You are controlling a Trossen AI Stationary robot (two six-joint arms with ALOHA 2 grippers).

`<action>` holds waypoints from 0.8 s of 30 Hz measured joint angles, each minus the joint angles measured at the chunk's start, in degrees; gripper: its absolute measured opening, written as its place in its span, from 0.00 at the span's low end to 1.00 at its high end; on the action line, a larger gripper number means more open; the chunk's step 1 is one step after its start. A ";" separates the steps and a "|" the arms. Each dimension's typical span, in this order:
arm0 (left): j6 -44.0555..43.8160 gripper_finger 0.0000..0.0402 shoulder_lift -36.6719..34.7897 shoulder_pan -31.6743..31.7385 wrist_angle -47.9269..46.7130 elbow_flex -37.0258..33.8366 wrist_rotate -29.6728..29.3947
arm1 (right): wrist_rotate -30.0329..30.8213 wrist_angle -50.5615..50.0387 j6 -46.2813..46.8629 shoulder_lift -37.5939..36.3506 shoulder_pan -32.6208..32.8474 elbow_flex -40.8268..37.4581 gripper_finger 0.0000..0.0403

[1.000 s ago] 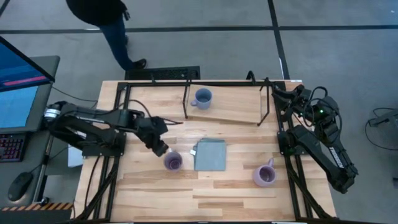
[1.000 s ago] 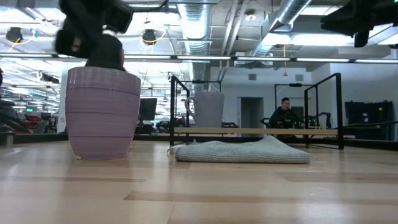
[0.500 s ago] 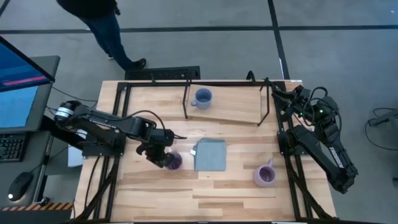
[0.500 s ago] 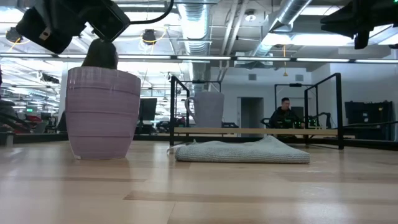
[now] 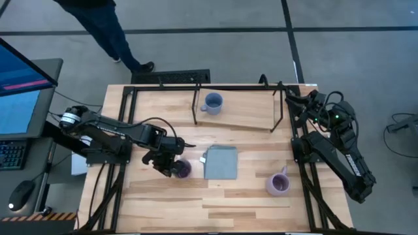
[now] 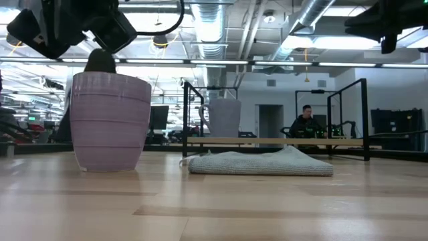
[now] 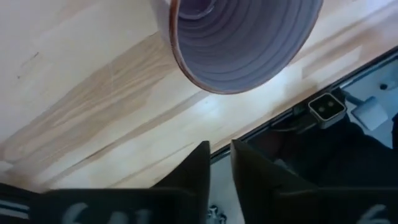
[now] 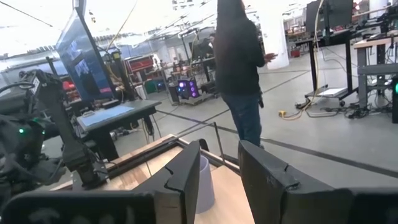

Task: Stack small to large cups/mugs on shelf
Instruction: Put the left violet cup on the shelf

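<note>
My left pincer hangs, fingers slightly parted, over a purple mug beside the grey cloth. Blue mug sits on the shelf; right pincer waits slightly open at the bench corner.

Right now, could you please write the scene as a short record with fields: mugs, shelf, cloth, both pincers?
blue mug: on the shelf, upright
shelf: wooden board at the table's far edge
purple mug, left: on the table, upright
purple mug, right: on the table, upright
grey-blue cloth: between the purple mugs
left pincer: at the left purple mug
right pincer: raised, at the right far corner, slightly open
</note>
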 joint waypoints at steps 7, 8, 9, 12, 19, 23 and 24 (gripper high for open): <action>-4.46 0.37 0.00 -0.20 -0.03 0.00 -0.24 | 0.01 -1.00 -0.51 0.00 0.00 0.00 0.33; -6.23 0.40 0.00 -0.20 -0.02 0.00 -0.56 | 0.00 -1.00 -0.51 0.00 0.00 0.00 0.33; -8.82 0.42 0.00 -0.20 -0.02 0.00 -1.69 | 0.02 -1.00 -0.50 0.00 0.00 0.00 0.33; -16.14 0.47 0.00 -0.17 0.12 -0.04 -5.87 | 0.00 -1.00 -0.51 0.00 0.00 0.00 0.33; -18.33 0.49 0.00 -0.61 11.73 -0.09 -7.72 | 0.02 -2.64 -0.54 0.01 0.00 0.00 0.33; -17.65 0.49 0.00 -0.61 15.73 -0.09 -8.24 | 0.02 -3.35 -0.58 0.02 0.00 0.00 0.33; -18.37 0.49 0.00 -0.61 15.83 -0.09 -8.25 | 0.02 -3.27 -0.64 0.02 0.00 0.00 0.33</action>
